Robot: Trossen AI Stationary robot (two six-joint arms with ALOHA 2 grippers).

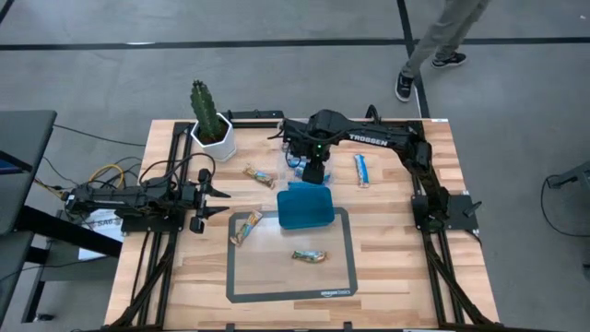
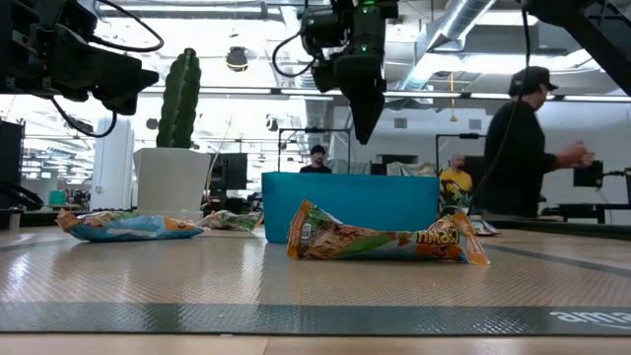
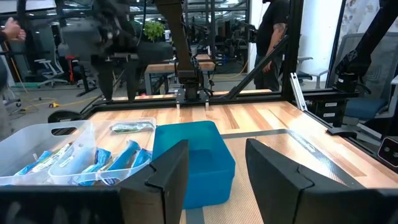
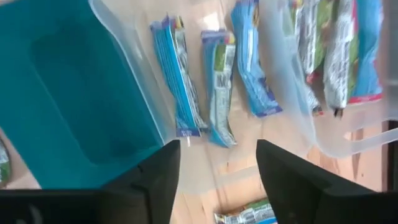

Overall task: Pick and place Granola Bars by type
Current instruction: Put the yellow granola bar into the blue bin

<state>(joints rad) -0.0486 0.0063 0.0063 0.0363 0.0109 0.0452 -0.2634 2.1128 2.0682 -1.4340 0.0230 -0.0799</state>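
Several blue-and-white bars (image 4: pixel 217 87) lie inside the clear plastic box (image 1: pixel 295 159) at the table's far middle. My right gripper (image 4: pixel 217 180) hangs open above that box, touching nothing; in the low view the right gripper (image 2: pixel 360 104) hangs above the teal tray (image 2: pixel 350 202). One blue bar (image 1: pixel 362 170) lies on the wood to the right of the box. Tan bars lie flat at three spots: one bar (image 1: pixel 259 175) left of the box, one bar (image 1: pixel 245 226) on the mat's left edge and one bar (image 1: pixel 310 255) on the mat. My left gripper (image 1: pixel 207 203) waits open at the table's left.
The teal tray (image 1: pixel 305 205) sits on the far edge of the grey-framed mat (image 1: pixel 336 277), right beside the clear box. A cactus in a white pot (image 1: pixel 210 120) stands at the far left. A person walks on the floor beyond the table's far edge.
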